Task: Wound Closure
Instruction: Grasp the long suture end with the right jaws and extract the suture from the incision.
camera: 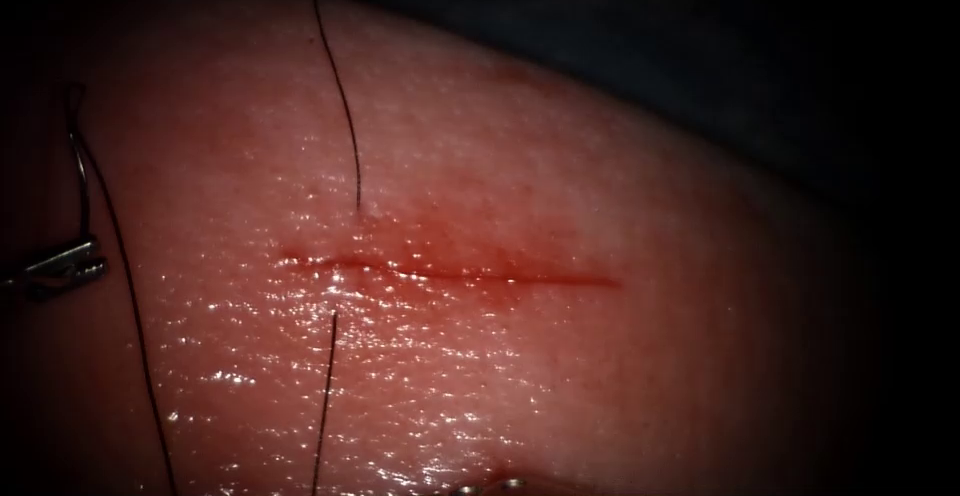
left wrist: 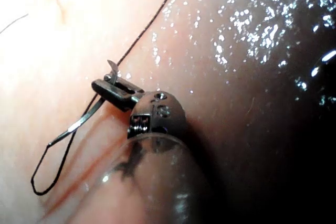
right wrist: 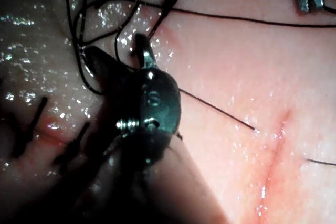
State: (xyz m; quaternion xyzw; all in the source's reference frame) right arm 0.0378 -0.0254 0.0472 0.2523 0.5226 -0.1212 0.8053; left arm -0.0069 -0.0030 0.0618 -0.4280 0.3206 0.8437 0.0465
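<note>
Gripping needle [left wrist: 86,116], left claw [left wrist: 113,88] closed

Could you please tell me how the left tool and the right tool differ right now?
The left tool sits left of the cut, jaws shut on the needle near one end, the needle outside the tissue. The right tool holds no needle; whether it grips anything, I cannot tell. Both have thread close by.

Surgical practice bench: sutured tissue [camera: 560,356]
</note>
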